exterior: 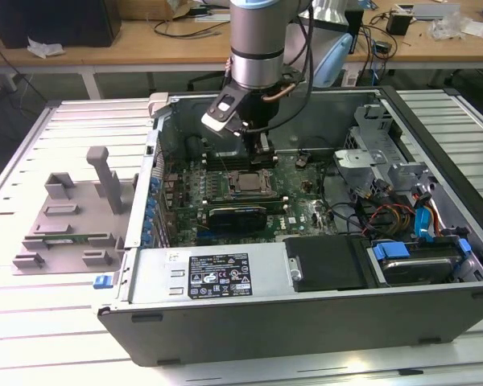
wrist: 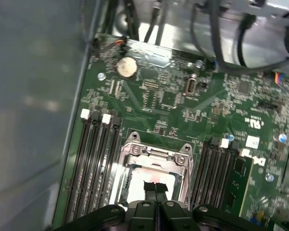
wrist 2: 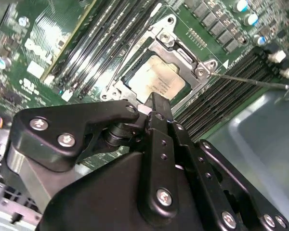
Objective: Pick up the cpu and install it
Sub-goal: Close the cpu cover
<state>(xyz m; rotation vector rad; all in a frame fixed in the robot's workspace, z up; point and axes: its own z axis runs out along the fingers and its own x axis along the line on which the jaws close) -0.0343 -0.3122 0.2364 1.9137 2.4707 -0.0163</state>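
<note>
The cpu (exterior: 249, 182) lies flat in the metal-framed socket (exterior: 233, 171) on the green motherboard inside the open computer case. In both wrist views its silvery top (wrist 2: 156, 79) (wrist: 137, 179) sits inside the socket frame (wrist 2: 202, 72) (wrist: 156, 155). My gripper (exterior: 262, 151) hangs just above the cpu. Its two black fingers (wrist 2: 154, 103) (wrist: 155, 190) are pressed together, shut, with nothing visibly between them. The fingertips hide part of the cpu's near edge.
Memory slots (wrist: 94, 159) (wrist: 221, 166) flank the socket, and thin wire levers (wrist 2: 245, 79) stick out beside it. A long black expansion card (exterior: 237, 215) lies in front of the socket. A grey plastic fixture (exterior: 64, 217) stands outside the case at the exterior view's left. Drive cage and cables (exterior: 394, 201) fill the exterior view's right.
</note>
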